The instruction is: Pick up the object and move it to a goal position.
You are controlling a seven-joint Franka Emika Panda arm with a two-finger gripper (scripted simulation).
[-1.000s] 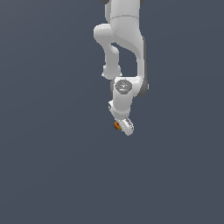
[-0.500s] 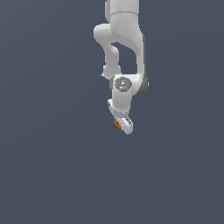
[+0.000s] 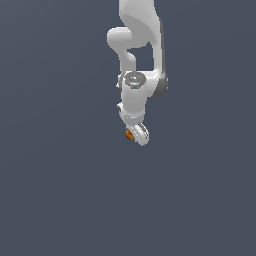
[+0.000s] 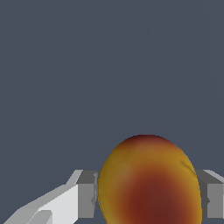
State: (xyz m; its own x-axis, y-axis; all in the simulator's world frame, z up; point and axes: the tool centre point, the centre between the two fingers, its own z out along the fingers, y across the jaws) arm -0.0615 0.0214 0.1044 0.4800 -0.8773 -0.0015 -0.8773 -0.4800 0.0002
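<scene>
Hand (image 3: 136,134) closed on the object (image 3: 130,134), fingers (image 4: 87,194) pressed against both its sides. Mottled red, orange and yellow, held just below the white arm (image 3: 137,95).

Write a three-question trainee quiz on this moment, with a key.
1. True or false: the gripper is open and away from the object.
2. In the wrist view, the fingers sit: A) both on one side of the object, B) one on each side, C) not in view.
3. Name the object's colours.

Key: 1. False; the fingers are against its sides. 2. B. 3. Mottled red, orange and yellow.
</scene>
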